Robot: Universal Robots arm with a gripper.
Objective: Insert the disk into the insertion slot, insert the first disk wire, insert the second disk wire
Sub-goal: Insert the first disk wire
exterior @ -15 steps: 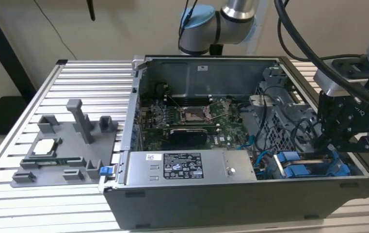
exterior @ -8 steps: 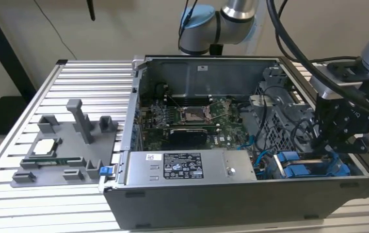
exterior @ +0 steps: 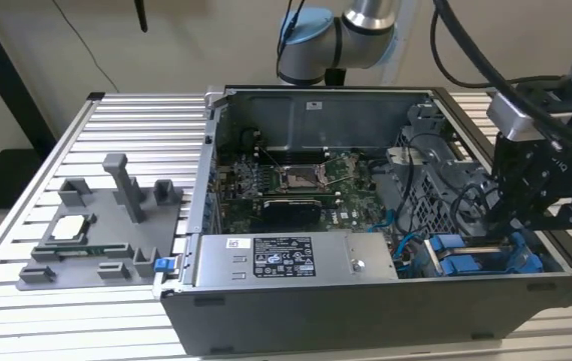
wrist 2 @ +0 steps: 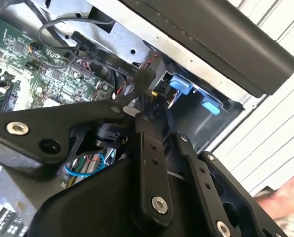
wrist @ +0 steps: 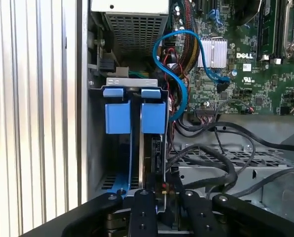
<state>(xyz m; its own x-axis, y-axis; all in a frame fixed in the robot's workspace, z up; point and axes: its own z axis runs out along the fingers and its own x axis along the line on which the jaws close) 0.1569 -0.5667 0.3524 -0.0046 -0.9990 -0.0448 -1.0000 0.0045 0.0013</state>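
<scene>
The computer case [exterior: 366,316] lies open on the slatted bench [exterior: 115,331], toward the bench edge at the exterior view's right. The insertion slot [wrist: 94,148] occupies the case corner nearest that edge. The disk [wrist: 156,153] stands edge-on inside the slot, in a blue carrier [wrist: 153,117]. A second blue carrier [wrist: 117,117] sits just beside it. The hand [exterior: 511,226] hangs inside the case, directly over the slot and close to the disk's exposed end. The hand is spread open. A blue cable [wrist: 185,32] loops beside the carriers. A grey fixture tray [exterior: 90,209] rests near the opposite bench edge.
</scene>
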